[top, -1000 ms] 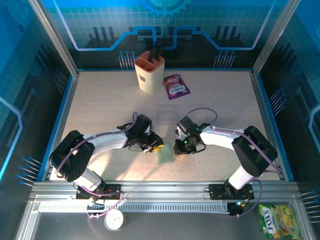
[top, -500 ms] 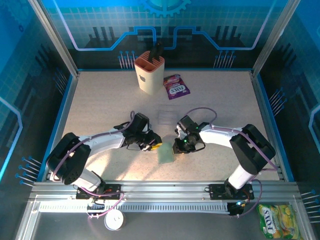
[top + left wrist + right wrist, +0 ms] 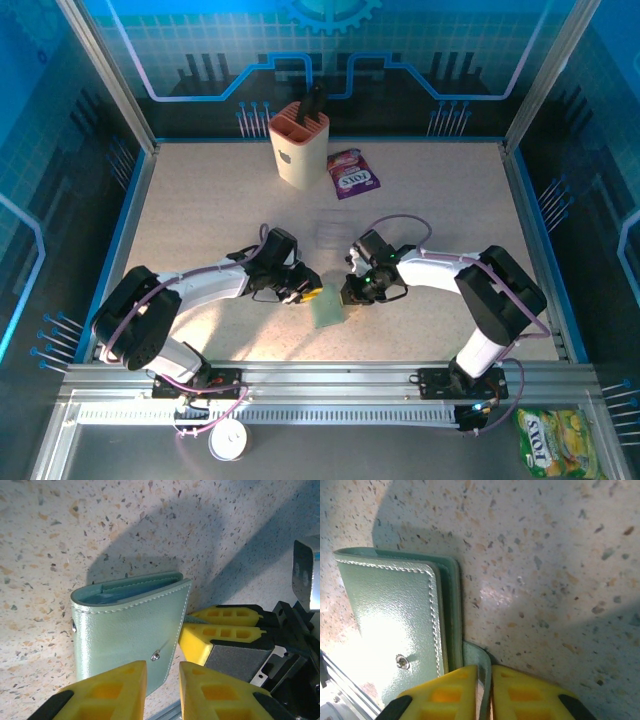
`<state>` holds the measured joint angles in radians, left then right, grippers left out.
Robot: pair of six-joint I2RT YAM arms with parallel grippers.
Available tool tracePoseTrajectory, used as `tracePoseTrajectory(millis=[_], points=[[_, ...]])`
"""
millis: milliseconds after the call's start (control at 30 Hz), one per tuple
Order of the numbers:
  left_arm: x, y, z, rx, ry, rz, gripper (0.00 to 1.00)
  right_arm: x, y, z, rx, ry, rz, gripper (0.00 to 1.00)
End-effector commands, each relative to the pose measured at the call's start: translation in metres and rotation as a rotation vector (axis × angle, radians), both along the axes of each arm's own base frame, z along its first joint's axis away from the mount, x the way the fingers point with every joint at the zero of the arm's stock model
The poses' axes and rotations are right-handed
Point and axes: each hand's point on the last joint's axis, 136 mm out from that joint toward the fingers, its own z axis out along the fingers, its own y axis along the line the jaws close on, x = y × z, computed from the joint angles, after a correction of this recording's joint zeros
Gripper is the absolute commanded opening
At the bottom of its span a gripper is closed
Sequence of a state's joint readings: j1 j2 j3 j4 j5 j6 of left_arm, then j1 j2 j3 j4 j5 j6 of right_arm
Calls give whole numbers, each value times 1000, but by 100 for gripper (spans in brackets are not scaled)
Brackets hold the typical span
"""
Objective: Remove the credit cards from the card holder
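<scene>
Two grippers are converging on one small target. Over the last second the right one has been edging toward 9 o'clock, and the card holder [image 3: 127, 630] has been sliding a little with it.

The left gripper [image 3: 161, 669] is hovering at the holder's snap corner, its fingers standing apart by a narrow gap with nothing visibly pinched. The holder is lying folded shut on the counter [image 3: 200, 220] toward 6 o'clock, between the two arms. The right gripper [image 3: 484, 672] is clamping together on the thin loose flap at the holder's 3 o'clock edge. I judge that grip is setting up the peel that opens the cover, with the credit cards presumably sitting inside.

A beige slotted cup [image 3: 298, 147] and a purple candy packet [image 3: 352, 172] are sitting side by side at 12 o'clock, blocking nothing. The crowding fingers themselves are posing the tighter constraint.
</scene>
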<state>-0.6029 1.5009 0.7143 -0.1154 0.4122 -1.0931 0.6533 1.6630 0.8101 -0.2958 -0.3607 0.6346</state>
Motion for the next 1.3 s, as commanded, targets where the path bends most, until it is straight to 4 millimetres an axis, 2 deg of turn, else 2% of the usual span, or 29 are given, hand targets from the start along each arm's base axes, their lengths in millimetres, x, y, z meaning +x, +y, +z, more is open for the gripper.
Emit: tracePoseTrajectory(millis=[0, 133, 300, 533, 900, 1000, 1033, 1267], points=[[-1, 6, -2, 0, -5, 8, 25, 2, 7, 2, 32, 10, -1, 16], [-1, 6, -1, -2, -9, 9, 25, 3, 3, 2, 15, 1, -10, 10], [2, 8, 0, 1, -21, 13, 25, 8, -11, 8, -33, -28, -46, 4], [7, 12, 1, -2, -30, 18, 24, 14, -32, 24, -38, -63, -83, 2], [19, 30, 6, -13, -55, 60, 23, 15, -29, 58, -6, -107, -54, 2], [21, 36, 8, -16, -64, 71, 23, 12, -29, 59, -13, -92, -36, 2], [22, 38, 9, -15, -67, 72, 23, 18, -25, 69, 1, -115, -33, 2], [26, 47, 11, -34, -72, 91, 24, 25, -23, 83, -10, -125, -55, 2]])
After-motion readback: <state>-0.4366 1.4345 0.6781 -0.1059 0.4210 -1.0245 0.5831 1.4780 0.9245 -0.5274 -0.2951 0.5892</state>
